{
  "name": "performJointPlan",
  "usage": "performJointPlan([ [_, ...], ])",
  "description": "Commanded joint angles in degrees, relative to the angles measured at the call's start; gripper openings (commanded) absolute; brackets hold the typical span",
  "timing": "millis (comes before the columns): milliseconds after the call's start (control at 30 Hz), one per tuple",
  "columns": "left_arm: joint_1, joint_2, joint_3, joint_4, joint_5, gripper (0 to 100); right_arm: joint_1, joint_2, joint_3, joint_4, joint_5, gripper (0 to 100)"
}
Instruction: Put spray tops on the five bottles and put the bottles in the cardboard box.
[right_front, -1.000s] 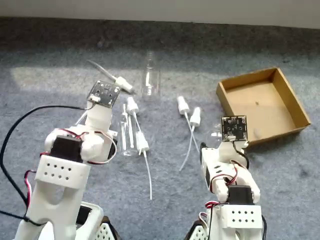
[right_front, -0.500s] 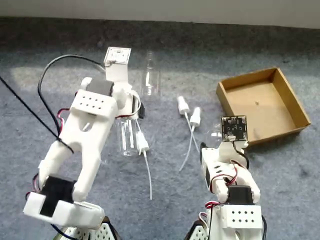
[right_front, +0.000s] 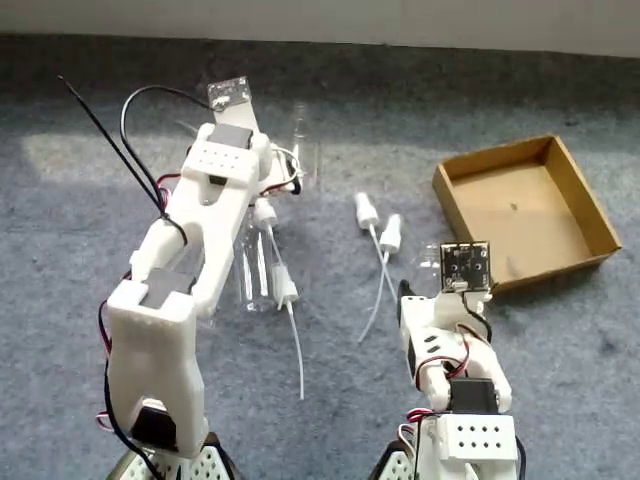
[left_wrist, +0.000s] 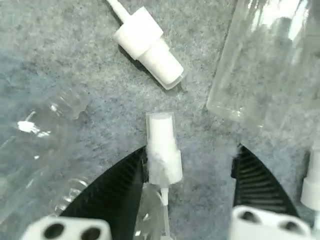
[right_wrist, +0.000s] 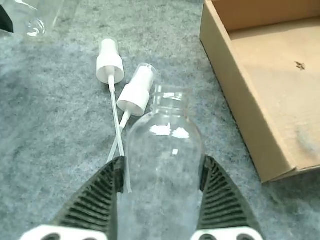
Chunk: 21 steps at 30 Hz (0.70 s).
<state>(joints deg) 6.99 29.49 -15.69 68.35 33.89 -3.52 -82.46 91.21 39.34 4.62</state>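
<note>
Spray top (left_wrist: 162, 147) on counter: looks light, hard, thin tube bends. Left tool (left_wrist: 190, 159) spread wide around it; pinch fat cap. Bottle (right_wrist: 162, 135): likely light, slippery, squashy. Right tool (right_wrist: 162, 166) squeezes its body, near cardboard box (right_wrist: 280, 75).

no legible text, labels or numbers; plain cardboard box (right_front: 520, 215), clear bottle (right_wrist: 162, 150), white spray tops (left_wrist: 162, 150) all unmarked
</note>
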Motion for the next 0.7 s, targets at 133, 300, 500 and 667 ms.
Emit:
performJointPlan([
  [133, -0.8, 5.2, -11.7, 8.0, 1.4, 25, 0.6, 0.1, 0.0, -0.4, 0.2, 3.2],
  [300, -0.8, 8.1, -13.1, 8.4, 1.4, 25, 0.6, 0.1, 0.0, -0.4, 0.2, 3.2],
  [500, -0.8, 11.0, -13.1, 8.4, 1.5, 24, 0.6, 0.1, 0.0, -0.4, 0.2, 3.2],
  [667, -0.8, 11.4, -13.7, 8.4, 1.5, 24, 0.6, 0.1, 0.0, -0.4, 0.2, 3.2],
])
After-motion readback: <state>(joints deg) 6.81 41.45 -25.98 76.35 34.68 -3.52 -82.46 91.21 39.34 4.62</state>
